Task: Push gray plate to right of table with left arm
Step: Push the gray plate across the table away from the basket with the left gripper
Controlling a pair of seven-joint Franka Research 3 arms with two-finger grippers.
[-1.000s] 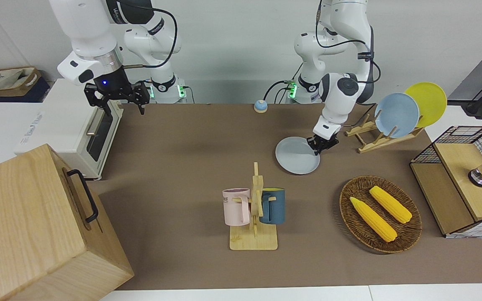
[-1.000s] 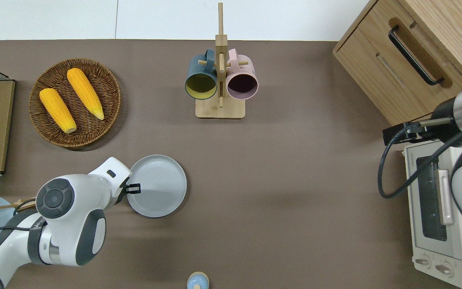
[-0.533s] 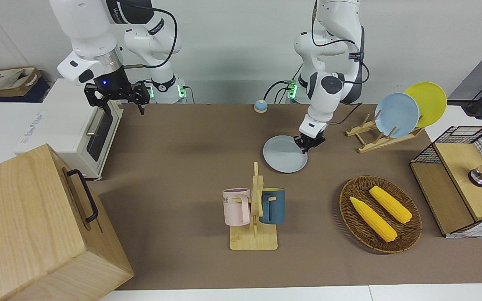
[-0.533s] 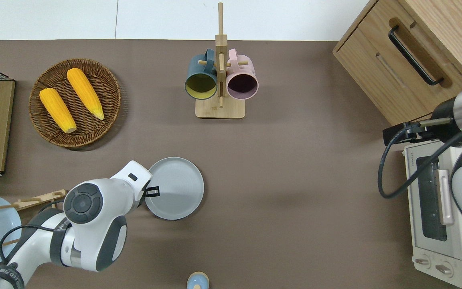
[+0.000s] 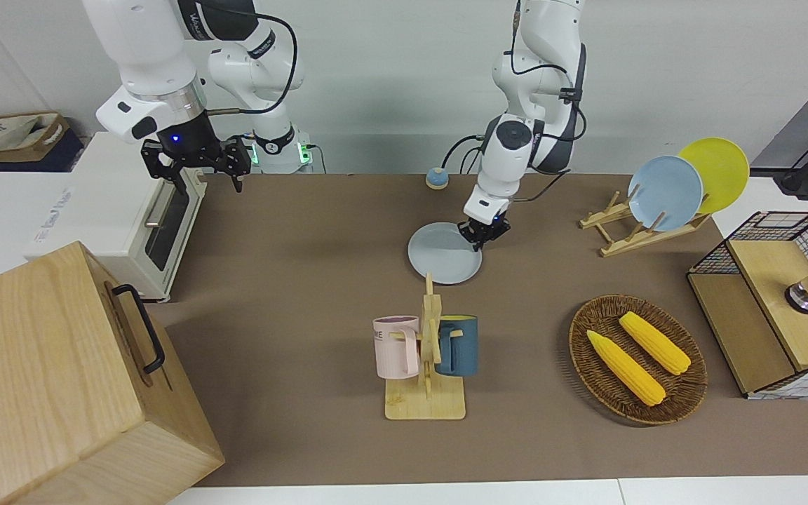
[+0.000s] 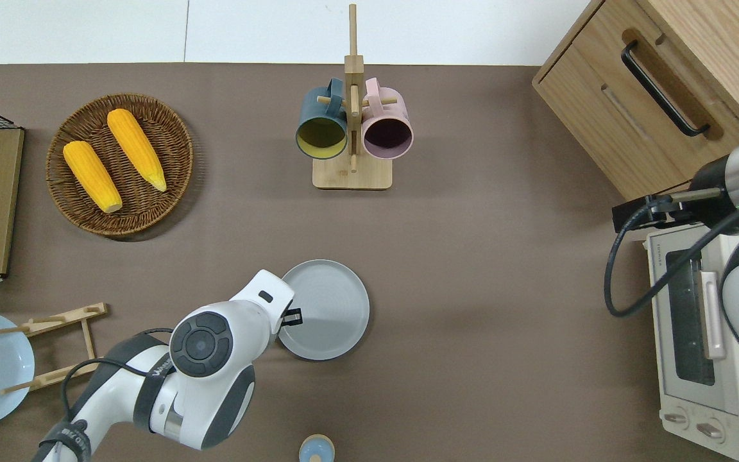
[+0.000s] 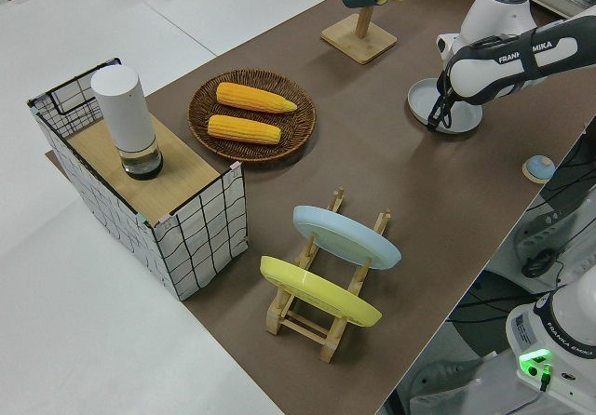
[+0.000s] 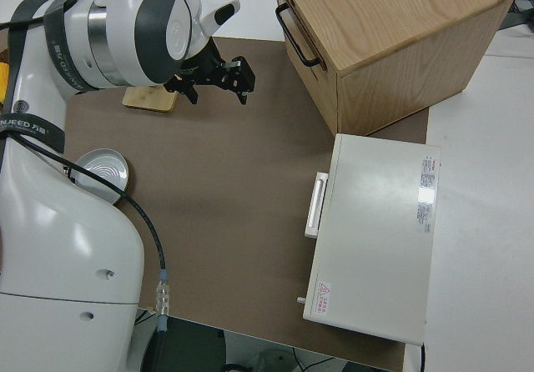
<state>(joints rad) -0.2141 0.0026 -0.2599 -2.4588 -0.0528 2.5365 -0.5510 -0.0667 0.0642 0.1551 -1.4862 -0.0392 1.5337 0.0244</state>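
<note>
1. Where my left arm point(image 7: 507, 47) shows in the left side view, "FRANKA EMIKA" can be read in dark letters along its white forearm; in the overhead view only a few letters on the black band can be made out.
2. My left claw point(image 5: 485, 233) is low at the rim of the gray plate point(image 6: 330, 310), on the plate's edge toward my left arm's end of the desk point(image 6: 472, 359). Its fingers are together, though my own wrist hides most of them from overhead.
3. That gray plate lies flat on the brown mat, about midway along the desk, touching or just beside my claw on the side toward the right arm's end.
4. Farther from me than the claw stands a wooden mug rack point(image 5: 427, 365) with a pink mug point(image 5: 397, 346) and a dark blue mug point(image 5: 458, 344); the pink mug bears letters, cut off by the mug's own curve, that I cannot read in full.
5. Nearer to me than the claw sits a small blue-topped knob point(image 5: 436, 178), cut off at the overhead view's edge.
6. My right arm is parked, its claw point(image 5: 195, 167) with fingers spread wide.
7. Beneath it, the white toaster oven point(image 8: 375, 230) carries a red warning label point(image 8: 323, 293), too small to read.
</note>
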